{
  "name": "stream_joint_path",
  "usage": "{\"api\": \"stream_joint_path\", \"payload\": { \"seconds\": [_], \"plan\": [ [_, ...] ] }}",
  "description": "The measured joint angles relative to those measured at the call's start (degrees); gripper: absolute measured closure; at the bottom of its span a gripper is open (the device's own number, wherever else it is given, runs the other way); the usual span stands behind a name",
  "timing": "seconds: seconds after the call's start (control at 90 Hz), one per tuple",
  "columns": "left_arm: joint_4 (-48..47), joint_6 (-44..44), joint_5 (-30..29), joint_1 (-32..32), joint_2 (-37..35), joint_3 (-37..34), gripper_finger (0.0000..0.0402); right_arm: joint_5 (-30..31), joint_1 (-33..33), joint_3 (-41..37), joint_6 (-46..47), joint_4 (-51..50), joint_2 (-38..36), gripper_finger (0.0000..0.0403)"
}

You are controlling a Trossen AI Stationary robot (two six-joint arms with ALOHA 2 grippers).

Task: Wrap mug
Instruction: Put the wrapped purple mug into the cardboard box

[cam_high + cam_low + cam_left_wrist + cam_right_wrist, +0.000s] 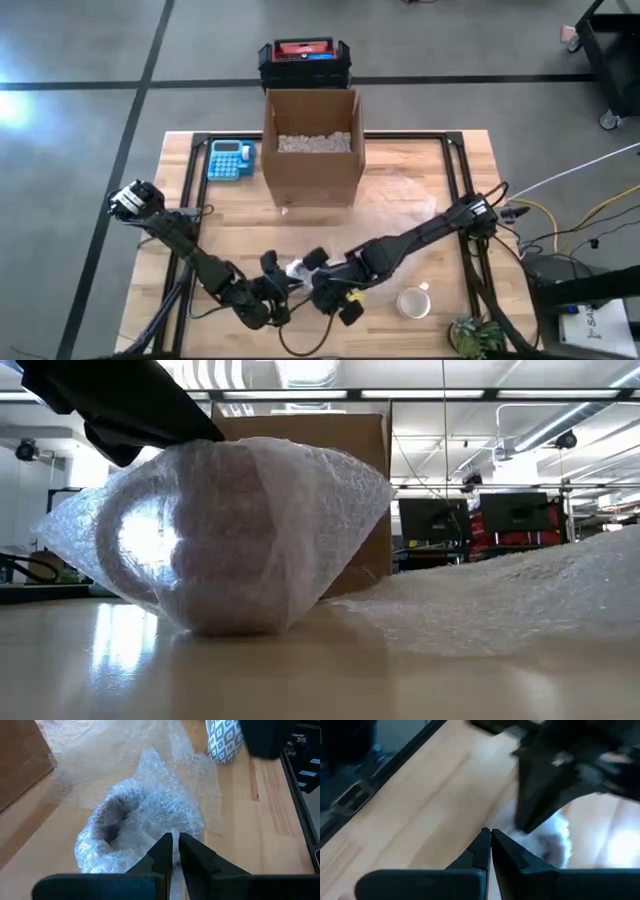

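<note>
The mug sits bundled in bubble wrap near the table's front middle, with its base on the wood. In the low view the bundle shows a handle shape through the wrap. In the left wrist view the bundle has a dark opening on one side. My left gripper is shut on the wrap. My right gripper is shut just beside the bundle, over bare wood, facing the left gripper. My left gripper pinches a bunched fold of the bubble wrap between its two fingertips, on the bundle's side facing the arm. The fingers slant down at it from the table's left. The bundle stays on the table. Whether my right gripper touches the wrap, I cannot tell.
A loose bubble wrap sheet spreads to the right of the bundle. A patterned white mug stands at the front right. An open cardboard box with filler stands at the back, a blue calculator to its left, and a small plant at the front right corner.
</note>
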Motion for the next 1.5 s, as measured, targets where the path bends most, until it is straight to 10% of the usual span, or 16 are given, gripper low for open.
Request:
{"api": "stream_joint_path", "payload": {
  "seconds": [0.167,0.456,1.022,1.5],
  "plan": [
    [0.1,0.0,0.0,0.0,0.0,0.0,0.0381,0.1,-0.7,-4.4,2.5,14.8,0.3,0.0403],
    [0.2,0.7,0.0,0.2,0.0,0.0,0.0381,0.2,-1.9,0.3,3.0,2.7,0.4,0.0393],
    [0.4,0.4,-0.5,0.6,0.0,0.0,0.0381,4.4,-1.5,-0.4,3.8,-0.9,6.3,0.02],
    [0.6,0.5,-0.5,0.7,0.0,0.2,0.0381,7.8,-2.4,0.0,6.1,-0.9,10.8,0.0279]
  ]
}}
